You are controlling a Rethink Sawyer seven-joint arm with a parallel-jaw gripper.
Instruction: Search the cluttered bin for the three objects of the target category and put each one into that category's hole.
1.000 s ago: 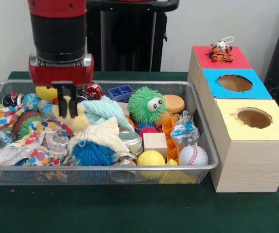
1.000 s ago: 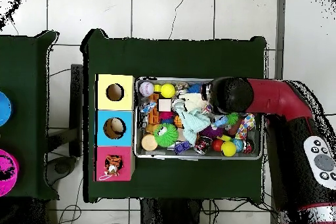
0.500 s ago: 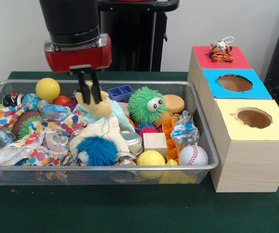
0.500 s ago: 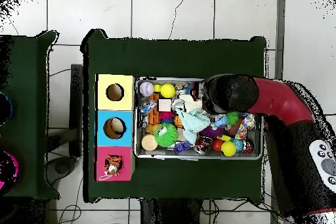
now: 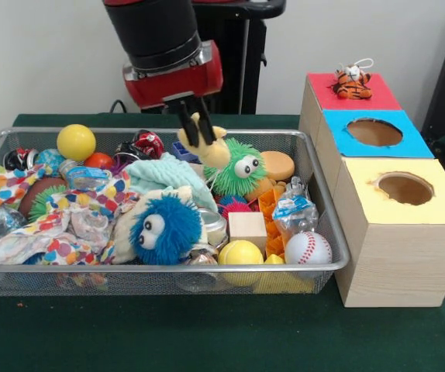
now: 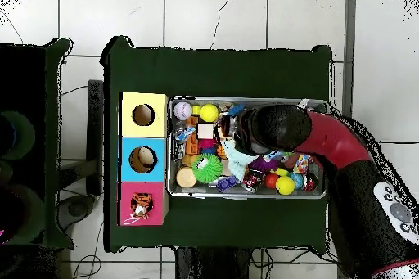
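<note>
Yellow plush toy carried above the wire bin

The tool [image 5: 198, 128] is clamped on a small yellow plush toy [image 5: 209, 149], held over the wire bin [image 5: 325, 232] just above the green fuzzy ball [image 5: 234, 167]. Only its top is pinched, so it may be dropped back among the clutter before the red box [image 5: 352, 91] with the tiger toy [image 5: 353, 82] is reached.

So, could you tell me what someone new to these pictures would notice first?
Probably the gripper, shut on a pale yellow plush toy held above the cluttered wire bin. Next, the blue fuzzy ball with googly eyes at the bin's front, and the tiger toy sitting on the red box top beside the bin.
</note>
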